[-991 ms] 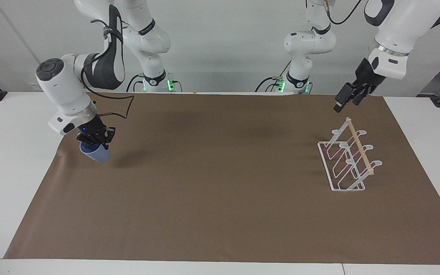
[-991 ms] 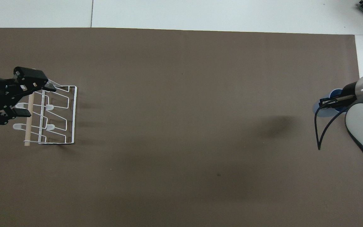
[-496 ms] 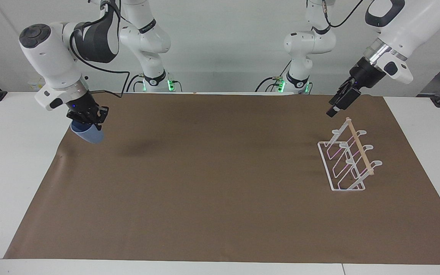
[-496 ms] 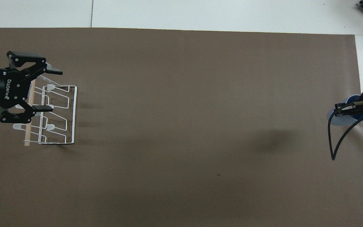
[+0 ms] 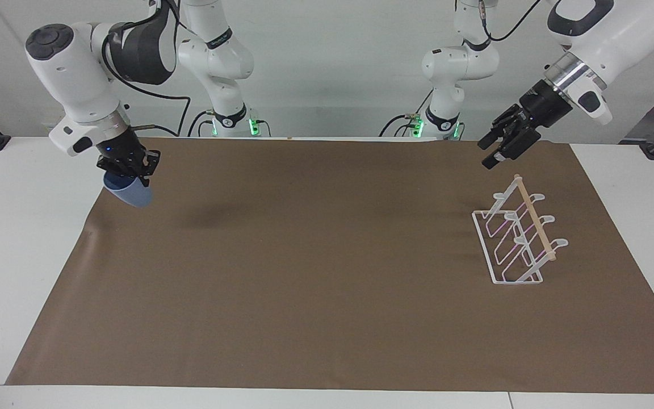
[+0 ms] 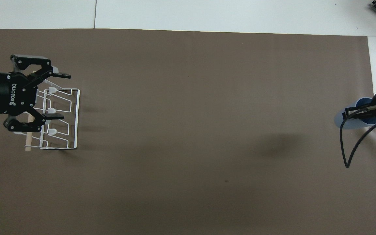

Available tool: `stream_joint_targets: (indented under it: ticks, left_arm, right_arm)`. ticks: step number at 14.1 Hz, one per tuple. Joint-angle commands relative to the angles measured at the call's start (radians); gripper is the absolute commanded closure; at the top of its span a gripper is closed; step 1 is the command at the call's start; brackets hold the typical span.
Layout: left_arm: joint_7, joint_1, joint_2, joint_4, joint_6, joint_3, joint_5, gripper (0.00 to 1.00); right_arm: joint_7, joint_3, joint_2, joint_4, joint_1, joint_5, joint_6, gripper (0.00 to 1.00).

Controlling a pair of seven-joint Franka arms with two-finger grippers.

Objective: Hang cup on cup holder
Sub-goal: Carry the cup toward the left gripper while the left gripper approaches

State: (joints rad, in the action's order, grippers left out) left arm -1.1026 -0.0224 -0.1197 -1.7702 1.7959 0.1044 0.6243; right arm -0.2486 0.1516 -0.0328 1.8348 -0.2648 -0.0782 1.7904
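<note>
The light-blue cup (image 5: 132, 196) hangs tilted in the air over the right arm's end of the brown mat, and my right gripper (image 5: 129, 174) is shut on its rim. From above the cup (image 6: 340, 122) shows partly under that gripper (image 6: 352, 112). The white wire cup holder (image 5: 534, 222) with its wooden rod stands on the mat at the left arm's end. My left gripper (image 5: 486, 154) hovers above the holder, fingers open and empty. In the overhead view the left gripper (image 6: 62, 96) overlaps the holder (image 6: 77, 130).
A brown mat (image 5: 327, 295) covers most of the white table (image 5: 20, 238). A black cable (image 6: 348, 153) loops down from the right arm's wrist. Nothing else stands on the mat (image 6: 188, 130) between cup and holder.
The right gripper has lifted the cup a little higher. The left gripper has turned its wrist and shifted slightly above the holder, staying open.
</note>
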Motion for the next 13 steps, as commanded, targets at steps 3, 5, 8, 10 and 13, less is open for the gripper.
stream_joint_targets:
  ticks: [3,5,8,10,13]
  left_arm:
    - [-0.040,0.015,-0.046,-0.057,-0.007,-0.011,0.017,0.00]
    - [-0.072,0.015,-0.060,-0.083,-0.003,-0.009,0.028,0.00]
    - [-0.148,0.016,-0.081,-0.127,0.016,-0.009,0.086,0.00]
    - [-0.175,0.016,-0.072,-0.133,0.029,-0.009,0.112,0.00]
    - [-0.209,0.059,-0.054,-0.141,0.049,-0.009,0.121,0.00]
  right_arm:
    - [-0.034,0.013,-0.010,0.014,0.031,-0.176,0.029,1.00]
    - [-0.021,0.013,-0.010,0.017,0.077,-0.225,0.059,1.00]
    - [0.020,0.013,-0.027,0.056,0.139,-0.349,0.131,1.00]
    - [0.104,0.013,-0.030,0.066,0.191,-0.411,0.179,1.00]
    - [0.285,0.013,-0.027,0.066,0.289,-0.445,0.262,1.00]
